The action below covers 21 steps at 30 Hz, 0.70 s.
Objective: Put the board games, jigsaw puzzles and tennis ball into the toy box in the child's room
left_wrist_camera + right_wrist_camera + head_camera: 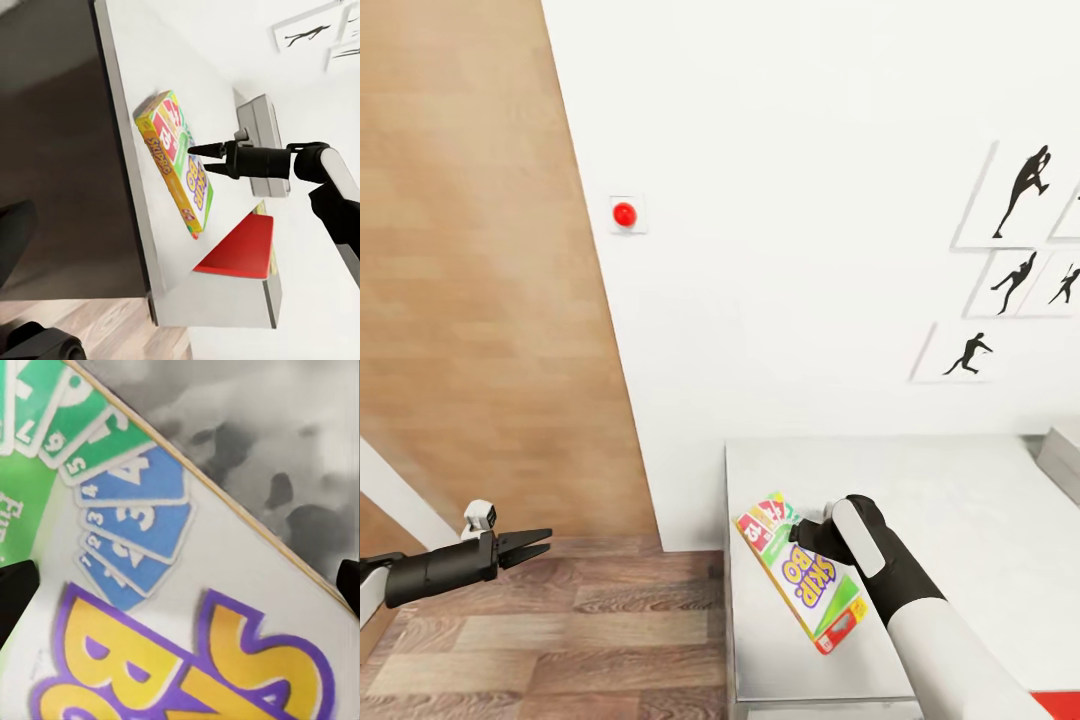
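A white-and-green board game (801, 589) printed "Skip-Bo" lies near the left end of the pale grey table (960, 500). My right gripper (801, 536) hovers close over the box's face, open, its fingertips (15, 600) spread at either side of the card art (187, 607). From the left wrist view the same box (191, 191) rests flat on the table (172, 67) by its edge, with the right gripper (199, 159) pointing at it. The grey toy box (259, 139) stands beyond that gripper, and its corner (1062, 455) is at the far right. My left gripper (540, 543) hangs open over the wood floor, well left of the table.
A red flat slab (240, 247) lies at the table's near end (1055, 705). The white wall behind carries a red button (624, 214) and several silhouette pictures (1015, 195). A wood panel (470, 300) stands at the left, with wood-plank floor (580, 630) below.
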Motion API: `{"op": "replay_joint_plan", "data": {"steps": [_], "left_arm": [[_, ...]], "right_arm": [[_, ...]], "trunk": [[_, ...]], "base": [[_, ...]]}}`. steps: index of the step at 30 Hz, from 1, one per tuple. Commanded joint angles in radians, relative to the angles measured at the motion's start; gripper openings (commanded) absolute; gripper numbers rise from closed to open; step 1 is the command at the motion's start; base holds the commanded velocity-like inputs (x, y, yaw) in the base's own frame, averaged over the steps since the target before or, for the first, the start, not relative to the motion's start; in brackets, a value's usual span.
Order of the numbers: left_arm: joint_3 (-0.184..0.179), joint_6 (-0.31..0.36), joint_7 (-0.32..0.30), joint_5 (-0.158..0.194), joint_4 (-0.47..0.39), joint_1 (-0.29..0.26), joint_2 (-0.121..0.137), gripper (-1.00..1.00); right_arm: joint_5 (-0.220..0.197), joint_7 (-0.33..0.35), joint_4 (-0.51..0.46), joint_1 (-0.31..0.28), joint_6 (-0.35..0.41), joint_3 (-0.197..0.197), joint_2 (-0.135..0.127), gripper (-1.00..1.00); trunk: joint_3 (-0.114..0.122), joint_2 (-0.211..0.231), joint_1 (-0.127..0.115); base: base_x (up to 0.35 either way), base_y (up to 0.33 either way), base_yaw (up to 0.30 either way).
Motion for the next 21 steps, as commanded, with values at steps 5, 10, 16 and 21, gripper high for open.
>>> {"op": "replay_joint_plan", "data": {"steps": [5,10,16,21], "left_arm": [[-0.001,0.006,-0.001,0.003,0.000,-0.001,0.000,1.00],[-0.001,0.006,-0.001,0.003,0.000,-0.001,0.000,1.00],[-0.001,0.006,-0.001,0.004,0.000,-0.001,0.000,1.00],[-0.001,0.006,-0.001,0.003,0.000,-0.001,0.000,1.00]], "right_arm": [[-0.026,-0.009,0.016,0.000,-0.001,0.002,0.000,1.00],[-0.026,-0.009,0.016,0.000,-0.001,0.002,-0.001,1.00],[-0.026,-0.009,0.017,0.000,-0.001,0.002,0.000,1.00],[-0.026,-0.009,0.016,0.001,-0.001,0.002,-0.001,1.00]], "trunk": [[-0.002,-0.002,0.001],[-0.002,-0.002,0.001],[-0.002,-0.002,0.001],[-0.002,-0.002,0.001]], "base": [[-0.002,0.081,0.000],[0.000,0.156,0.000],[0.000,0.076,0.000],[0.000,0.113,0.000]]}}
